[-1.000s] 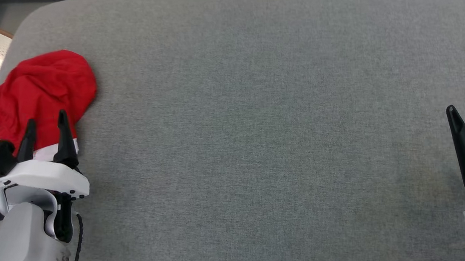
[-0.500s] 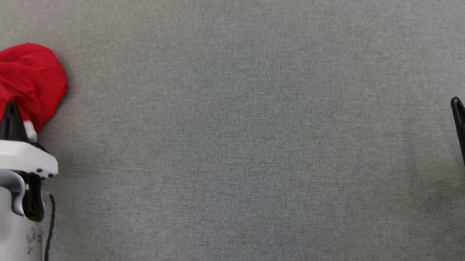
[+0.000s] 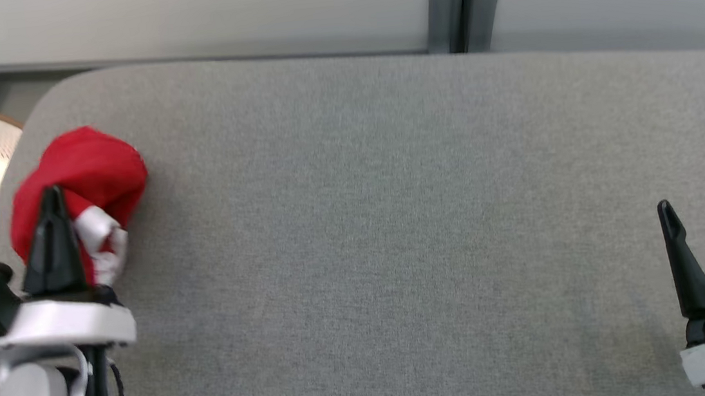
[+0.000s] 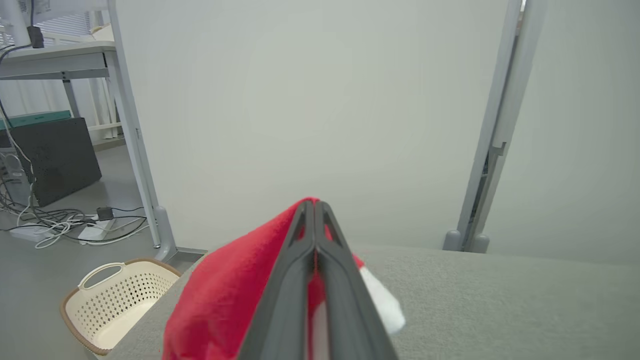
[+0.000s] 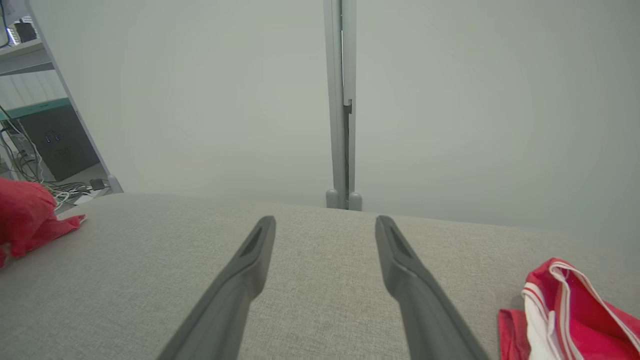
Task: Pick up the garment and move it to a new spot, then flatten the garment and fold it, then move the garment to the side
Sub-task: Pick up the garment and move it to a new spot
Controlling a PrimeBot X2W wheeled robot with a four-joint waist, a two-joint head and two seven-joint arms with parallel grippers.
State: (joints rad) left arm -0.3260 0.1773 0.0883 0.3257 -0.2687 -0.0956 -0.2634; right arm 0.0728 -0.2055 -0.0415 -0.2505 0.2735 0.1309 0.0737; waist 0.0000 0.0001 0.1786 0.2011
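End effector L (image 3: 53, 194) — tight on garment (image 3: 97, 161)

My left gripper (image 3: 53, 191) is clamped, both dark fingers pressed flat together with the garment (image 3: 93, 161) pinched between them, pale forearm trailing below the white wrist. My right gripper (image 3: 695, 200) hangs with fingers spread wide, tips pointing forward.

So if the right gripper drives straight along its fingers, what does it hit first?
Likely nothing on the grey surface: ahead of the right gripper it looks bare up to the grey post at the wall. The red-and-white garment lies off to its right. Depth is unclear.
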